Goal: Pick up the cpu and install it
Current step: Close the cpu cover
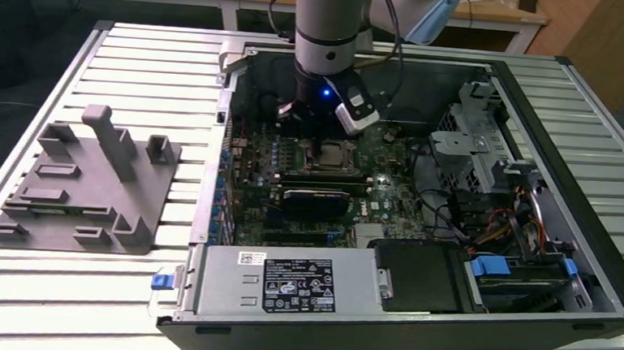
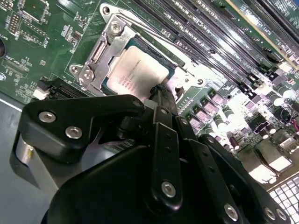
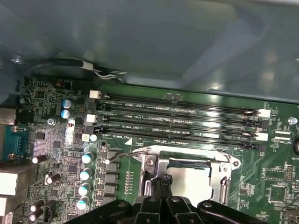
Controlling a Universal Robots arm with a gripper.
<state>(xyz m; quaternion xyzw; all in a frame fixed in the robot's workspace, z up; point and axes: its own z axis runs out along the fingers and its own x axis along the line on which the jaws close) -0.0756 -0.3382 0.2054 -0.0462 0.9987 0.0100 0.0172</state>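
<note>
gripper (image 2: 159, 91): claw narrow, tips together, at edge of cpu (image 2: 140, 70) | cpu: flat in socket (image 2: 106, 46) | socket: middle of board (image 2: 42, 28), beside memory slots (image 3: 177, 116)

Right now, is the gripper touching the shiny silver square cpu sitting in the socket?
Cannot tell. In the second wrist view the gripper overlaps the near edge of the shiny silver square cpu, and its own tip hides any contact or gap.

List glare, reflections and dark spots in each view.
Second wrist view: glare whitens the board by the memory slots; the cpu lid reflects softly; the gripper looms dark. First wrist view: the case wall shows pale reflections. Exterior view: the board lies in shade; a blue light glows on the arm.
</note>
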